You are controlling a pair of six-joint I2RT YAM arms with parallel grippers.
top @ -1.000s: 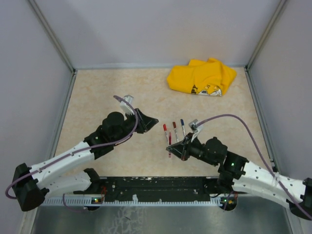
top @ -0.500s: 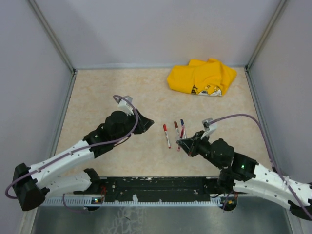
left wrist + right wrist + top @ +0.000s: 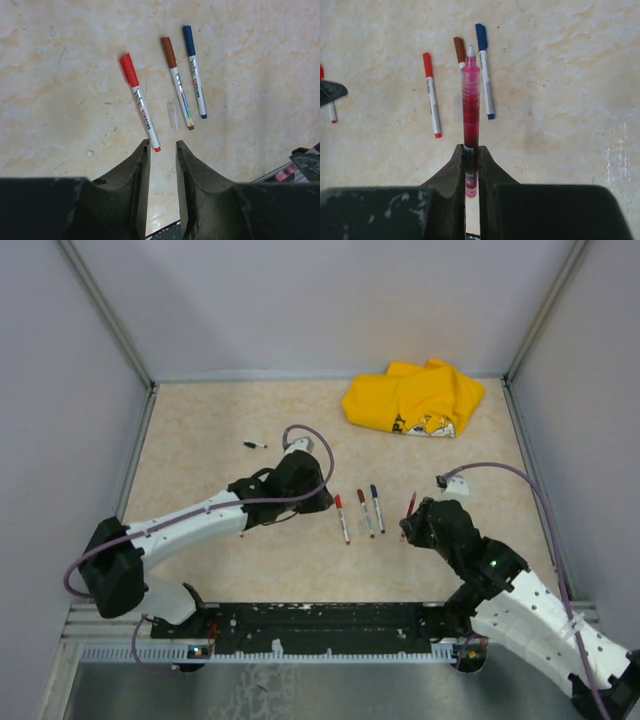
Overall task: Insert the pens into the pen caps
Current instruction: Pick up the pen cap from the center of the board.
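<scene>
Right gripper shifted right, pink pen (image 3: 470, 100) — white-tipped

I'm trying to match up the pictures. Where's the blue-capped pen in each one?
Top external: blue-capped pen mid-table, rightmost of three side by side.
Left wrist: blue-capped pen upper right of centre.
Right wrist: blue-capped pen top centre, right of the gripped pink pen.
Shared landmark: brown-capped pen just left of it.
</scene>
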